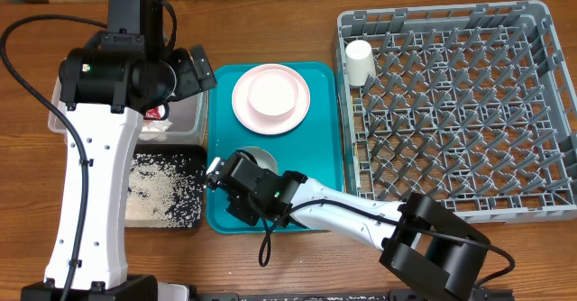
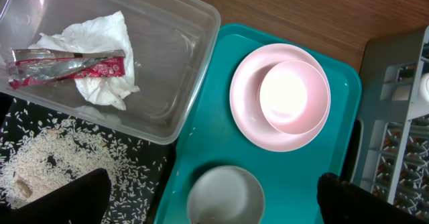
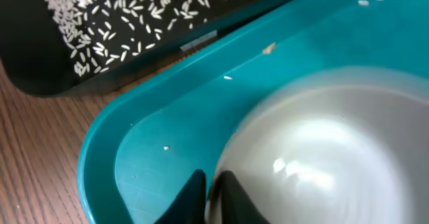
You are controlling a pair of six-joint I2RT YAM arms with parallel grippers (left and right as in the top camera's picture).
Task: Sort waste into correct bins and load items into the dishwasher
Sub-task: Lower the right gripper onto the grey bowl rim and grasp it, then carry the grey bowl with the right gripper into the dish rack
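Observation:
A white bowl [image 1: 262,156] [image 3: 322,157] sits on the teal tray [image 1: 320,170]. My right gripper [image 1: 240,164] [image 3: 213,192] is shut on the bowl's rim, one finger inside and one outside. The pink plate [image 1: 244,104] [image 2: 247,120] lies further back on that tray with a pale bowl [image 1: 273,94] [image 2: 289,95] resting on it. A white cup [image 1: 359,61] stands in the grey dish rack [image 1: 451,202]. In the clear tub [image 2: 181,56] lie a crumpled napkin [image 2: 100,46] and a red wrapper [image 2: 67,68]. Rice [image 1: 158,188] covers the black tray [image 1: 189,213]. My left gripper [image 1: 198,68] [image 2: 221,200] hangs open above the tub's right edge.
The left arm's white link [image 1: 86,184] rises along the table's left side. The right arm [image 1: 361,220] reaches in low from the front across the teal tray's near edge. The dish rack fills the right side of the table.

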